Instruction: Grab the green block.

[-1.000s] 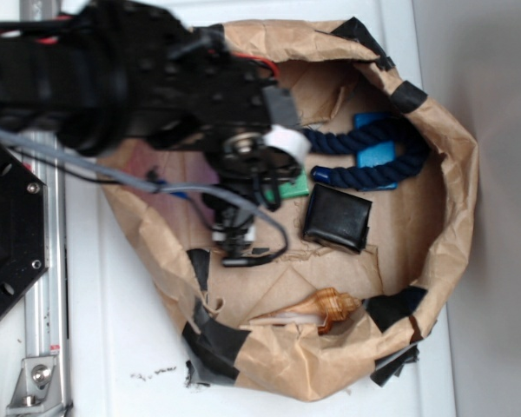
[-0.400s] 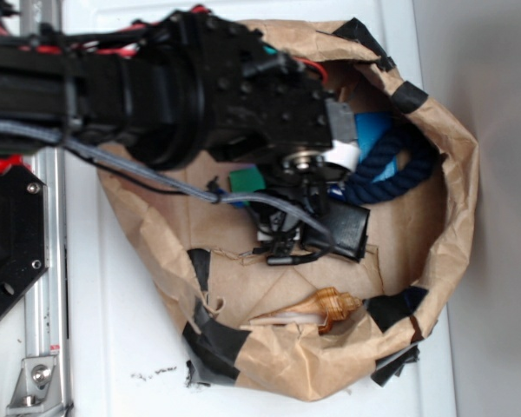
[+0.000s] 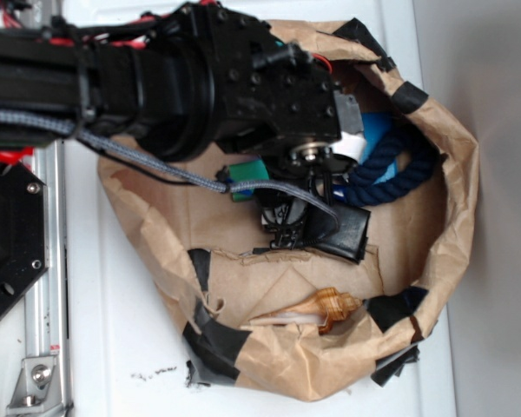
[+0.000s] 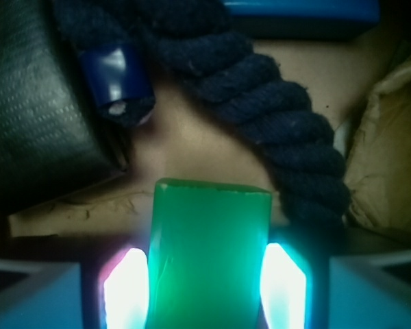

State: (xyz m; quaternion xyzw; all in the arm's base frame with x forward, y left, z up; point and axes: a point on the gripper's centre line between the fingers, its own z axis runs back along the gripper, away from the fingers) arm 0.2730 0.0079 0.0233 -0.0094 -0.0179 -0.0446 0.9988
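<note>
In the wrist view the fingers (image 4: 127, 288) press against both long sides of the green block (image 4: 207, 257), one at each flank, glowing pale where the light strikes them. The gripper (image 4: 207, 291) is thus clamped on the block, which stands out ahead of the fingers with its far end toward the rope. Whether the block is lifted clear of the paper cannot be told.

Just beyond that far end lies brown paper (image 4: 192, 144), and across it curves a thick navy rope (image 4: 274, 116), twisted in heavy strands. One end of the rope is bound with glossy blue tape (image 4: 113, 72) and rests against the edge of the black pad (image 4: 38, 103), which fills the upper left of that view. At the top edge a strip of the blue block (image 4: 301, 8) shows behind the rope.

In the exterior view the black arm (image 3: 156, 78) reaches in from the left over a crumpled paper bag (image 3: 456, 174) patched with black tape, lying on a white worktop (image 3: 113, 330). A bit of the green block (image 3: 246, 170) shows beneath the arm, to the left of the pad (image 3: 352, 234). The gripper itself is mostly hidden under the wrist and a grey cable (image 3: 156, 165). Near the bag's lower rim lies an amber-brown seashell (image 3: 330, 308), well apart from the pad.
</note>
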